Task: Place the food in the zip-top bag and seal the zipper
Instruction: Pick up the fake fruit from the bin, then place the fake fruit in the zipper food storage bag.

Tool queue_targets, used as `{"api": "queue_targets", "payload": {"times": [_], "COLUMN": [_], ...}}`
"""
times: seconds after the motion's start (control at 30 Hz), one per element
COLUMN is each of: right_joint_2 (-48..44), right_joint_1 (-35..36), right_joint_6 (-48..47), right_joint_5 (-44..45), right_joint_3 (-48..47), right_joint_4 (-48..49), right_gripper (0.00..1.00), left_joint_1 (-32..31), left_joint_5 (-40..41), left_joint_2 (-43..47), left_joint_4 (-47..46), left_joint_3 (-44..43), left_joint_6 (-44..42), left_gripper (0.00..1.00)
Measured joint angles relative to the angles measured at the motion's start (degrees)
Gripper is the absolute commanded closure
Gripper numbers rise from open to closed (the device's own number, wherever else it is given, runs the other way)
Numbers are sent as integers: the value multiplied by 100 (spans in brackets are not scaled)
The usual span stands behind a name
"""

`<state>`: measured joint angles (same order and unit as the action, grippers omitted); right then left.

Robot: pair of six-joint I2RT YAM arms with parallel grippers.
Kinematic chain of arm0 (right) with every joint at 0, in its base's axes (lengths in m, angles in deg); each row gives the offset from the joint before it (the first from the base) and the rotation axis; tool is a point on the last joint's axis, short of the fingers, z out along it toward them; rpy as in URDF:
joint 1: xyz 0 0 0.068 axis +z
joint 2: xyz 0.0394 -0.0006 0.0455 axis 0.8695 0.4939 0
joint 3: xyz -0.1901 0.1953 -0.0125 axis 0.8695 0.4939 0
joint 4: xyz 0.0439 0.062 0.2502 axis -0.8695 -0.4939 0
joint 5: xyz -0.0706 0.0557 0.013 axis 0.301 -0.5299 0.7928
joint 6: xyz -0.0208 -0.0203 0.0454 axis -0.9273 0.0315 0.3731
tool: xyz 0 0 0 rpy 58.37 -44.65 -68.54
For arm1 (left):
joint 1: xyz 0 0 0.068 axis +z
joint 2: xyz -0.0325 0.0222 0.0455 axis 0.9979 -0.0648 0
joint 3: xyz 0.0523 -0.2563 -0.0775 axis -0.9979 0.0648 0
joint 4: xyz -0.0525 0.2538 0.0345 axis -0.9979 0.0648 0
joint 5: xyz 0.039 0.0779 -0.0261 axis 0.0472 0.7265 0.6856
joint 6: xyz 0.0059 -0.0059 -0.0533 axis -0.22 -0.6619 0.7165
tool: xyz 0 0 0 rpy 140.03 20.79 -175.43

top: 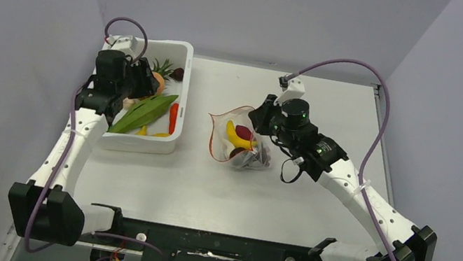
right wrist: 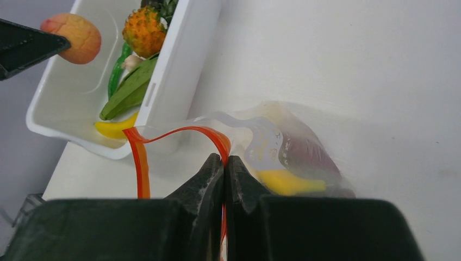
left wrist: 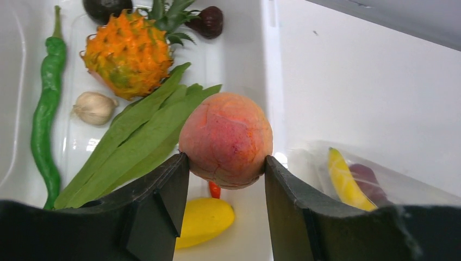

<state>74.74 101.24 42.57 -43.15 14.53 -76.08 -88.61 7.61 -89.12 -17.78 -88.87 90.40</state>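
Gripping the red-orange round fruit (left wrist: 225, 138) on its two sides, your left gripper (left wrist: 225, 164) is holding it clear above the white tub (top: 181, 97), nearer the wall that faces the bag. Both fingers (left wrist: 163, 190) are pressing against the fruit, and nothing else is touching it. Below it, the tub is carrying the remaining food: a pineapple (left wrist: 128, 54) at the far end, a green chili (left wrist: 46, 109) running along the left wall, a garlic bulb (left wrist: 93, 107) beside it, flat green leaves (left wrist: 136, 141) lying diagonally, a yellow piece (left wrist: 204, 217) at the near end and a dark piece (left wrist: 209, 22) in the far corner. Your right gripper (right wrist: 224, 160) is pinching with its fingers pressed tight together on the zipper (right wrist: 179, 131), the red-orange strip at the mouth of the zip-top bag (right wrist: 272, 117). The bag is lying on the table (top: 275, 194) between the tub and the right arm, apart from the tub, and its mouth is gaping open toward the tub. Inside it, a yellow banana (right wrist: 288, 182) and a dark purple oval piece are resting together against the bottom.
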Motion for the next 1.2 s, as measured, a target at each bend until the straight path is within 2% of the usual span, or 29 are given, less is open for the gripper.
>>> {"api": "queue_targets", "payload": {"times": [0.27, 0.4, 0.67, 0.97, 1.2], "right_joint_2": [35, 256, 708, 732, 732], "right_joint_1": [-26, -153, -376, -417, -455], "right_joint_6": [372, 573, 807, 872, 887], "right_joint_5": [-278, -446, -625, -732, -769], "right_joint_3": [-201, -129, -81, -81, -81], "right_joint_4": [133, 258, 437, 522, 522], "right_gripper": [100, 100, 100, 100, 100], "left_joint_1": [-114, -367, -885, -1565, -2011], "left_joint_5": [-1123, -1534, -1917, -2295, -2518], "left_joint_2": [629, 824, 1014, 1220, 984], "left_joint_4": [-66, -186, -409, -1241, -1779], "left_joint_3": [9, 42, 76, 385, 616], "left_joint_6": [284, 389, 575, 1078, 1440], "left_gripper": [66, 66, 66, 66, 66]}}
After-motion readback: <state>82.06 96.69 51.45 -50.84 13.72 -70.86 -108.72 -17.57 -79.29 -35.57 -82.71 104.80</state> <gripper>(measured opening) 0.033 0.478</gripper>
